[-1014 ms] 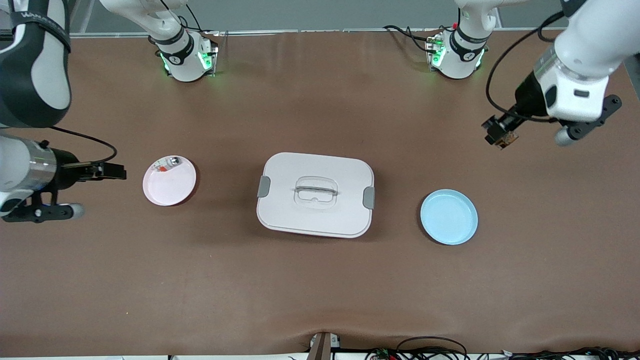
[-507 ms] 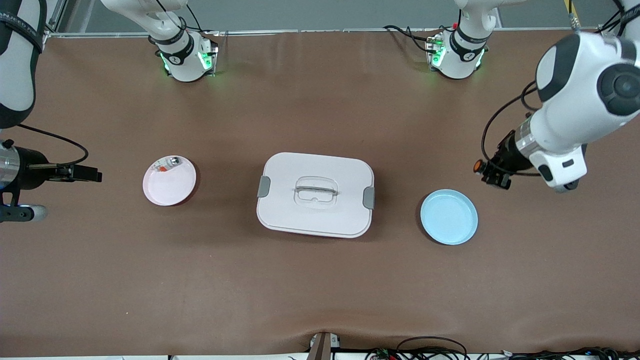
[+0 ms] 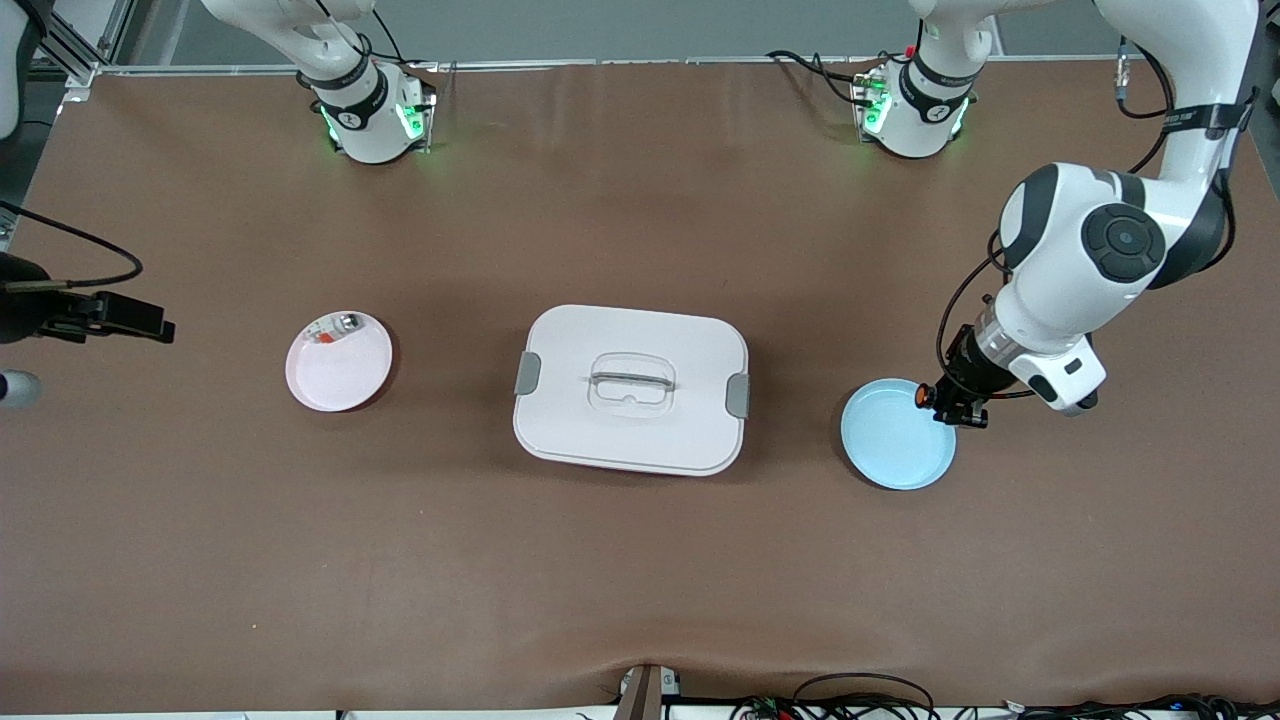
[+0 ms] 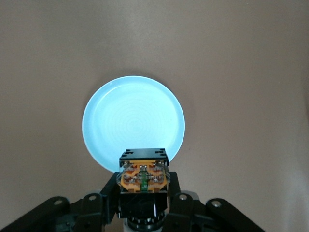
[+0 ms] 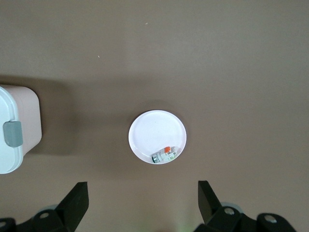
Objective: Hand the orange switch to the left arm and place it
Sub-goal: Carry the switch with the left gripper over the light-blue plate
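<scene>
Left gripper [image 3: 952, 405] has swung down from up near its end of the table to the blue plate's [image 3: 890, 445] rim, clamped on the switch [image 4: 144, 176], prob. to set it down there, well clear of the box [image 3: 630, 388]. Right gripper [image 3: 140, 320] has pulled back w/ fingers spread, empty, waiting beside the pink plate [image 3: 345, 375], which holds a small white part [image 5: 164, 155].
</scene>
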Motion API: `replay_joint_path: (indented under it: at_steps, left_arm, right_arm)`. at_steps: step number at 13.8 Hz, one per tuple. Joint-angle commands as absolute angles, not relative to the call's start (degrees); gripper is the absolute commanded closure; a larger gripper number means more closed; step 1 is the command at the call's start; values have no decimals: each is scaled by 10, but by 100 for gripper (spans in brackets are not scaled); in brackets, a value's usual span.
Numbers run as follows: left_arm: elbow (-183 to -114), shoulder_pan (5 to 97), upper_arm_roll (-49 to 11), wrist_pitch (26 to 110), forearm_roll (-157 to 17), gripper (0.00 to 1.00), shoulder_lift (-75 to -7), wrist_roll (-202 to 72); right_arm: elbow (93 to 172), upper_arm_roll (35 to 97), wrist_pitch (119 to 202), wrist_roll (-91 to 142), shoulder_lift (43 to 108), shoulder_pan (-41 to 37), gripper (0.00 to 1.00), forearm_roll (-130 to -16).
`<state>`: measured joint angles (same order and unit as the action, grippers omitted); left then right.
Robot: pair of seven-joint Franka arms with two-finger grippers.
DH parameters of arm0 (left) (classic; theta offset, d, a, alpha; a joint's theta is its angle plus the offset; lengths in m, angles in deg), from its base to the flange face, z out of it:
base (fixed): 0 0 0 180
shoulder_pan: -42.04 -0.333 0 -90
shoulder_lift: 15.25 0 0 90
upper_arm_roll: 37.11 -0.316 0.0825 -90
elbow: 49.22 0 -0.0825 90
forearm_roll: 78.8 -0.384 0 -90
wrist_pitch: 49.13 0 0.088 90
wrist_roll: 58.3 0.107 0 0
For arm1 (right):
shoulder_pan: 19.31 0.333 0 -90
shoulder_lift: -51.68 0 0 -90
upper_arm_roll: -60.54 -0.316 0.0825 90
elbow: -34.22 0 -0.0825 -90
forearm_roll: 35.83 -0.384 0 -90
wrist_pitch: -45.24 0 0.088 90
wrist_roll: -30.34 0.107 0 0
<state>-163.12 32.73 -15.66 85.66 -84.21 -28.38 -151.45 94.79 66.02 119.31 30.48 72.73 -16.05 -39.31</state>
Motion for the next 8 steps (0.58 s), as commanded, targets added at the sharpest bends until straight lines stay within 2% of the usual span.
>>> replay_joint_path:
  at_steps: [1, 5, 8]
  left_arm:
    - [-1658, 318, -154, 911, -857, 100, -299, -1528]
    - [-1659, 316, -155, 914, -938, 100, -358, -1572]
    - [-1652, 316, -155, 914, -1009, 100, -400, -1615]
  right_arm:
    - [948, 656, 1200, 305, 715, -165, 0, -381]
    - [954, 656, 1186, 302, 694, -176, 0, -385]
    - [957, 655, 1141, 301, 687, -182, 0, -384]
